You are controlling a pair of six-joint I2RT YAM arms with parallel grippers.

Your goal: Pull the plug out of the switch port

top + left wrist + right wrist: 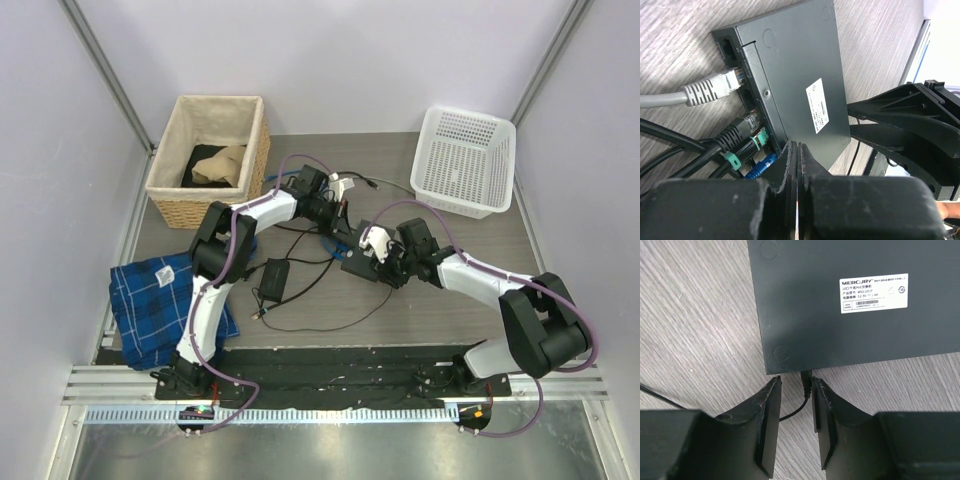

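my right gripper (795, 385) is partly open. its two fingers straddle the small black plug (806, 381) with a gap on each side, and the plug sits nearer my right-hand finger. its thin black wire (792, 414) trails back between the fingers. the plug goes into the near edge of the switch (840, 315), which lies flat on the table (695, 315) just beyond these fingertips, white label (873, 292) facing up.

my left gripper (797, 150) is closed, pads pressed together with nothing between them, tips over a corner of the same switch; i cannot tell if they touch it. along the socket side, left of those tips, a blue plug (762, 165) sits right beside them, a black plug (740, 131) a little further out, and a grey plug (725, 82) beyond that.

well out to the left of my left gripper stands a cloth-lined wicker basket (165, 195), holding something black (205, 155) and a crumpled tan piece (225, 165). well beyond and to the right of my right gripper is a white plastic basket (445, 190), its perforated floor showing. back toward my left base lie a black adapter brick (273, 278) and a blue plaid cloth (160, 300).
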